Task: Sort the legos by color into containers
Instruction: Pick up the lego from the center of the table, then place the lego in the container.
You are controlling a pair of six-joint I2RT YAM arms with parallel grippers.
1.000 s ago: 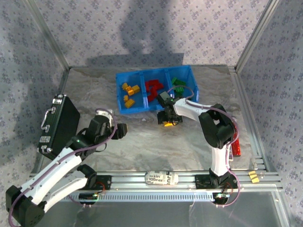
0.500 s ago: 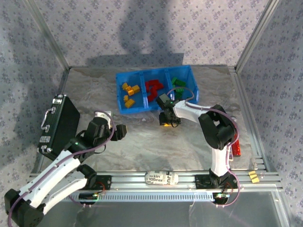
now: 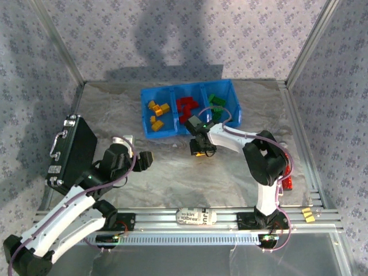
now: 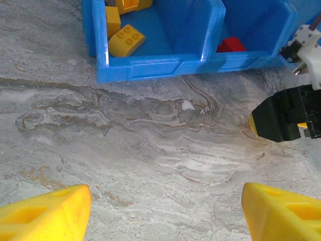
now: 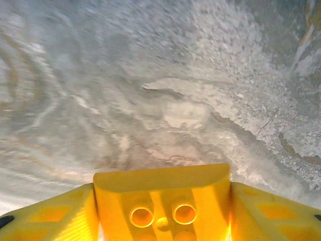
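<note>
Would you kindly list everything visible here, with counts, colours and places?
blue bin: one, blue, three compartments, far middle of table
yellow legos: several, yellow, left compartment
red legos: several, red, middle compartment
green legos: a few, green, right compartment
held lego: one, yellow, between the right gripper's fingers
black case: one, black, left edge
red tube: one, red, right edge
yellow pieces: two, yellow, near rail
white wrapper: one, white, near rail
left gripper: one, open, empty
right gripper: one, gripping, before bin
</note>
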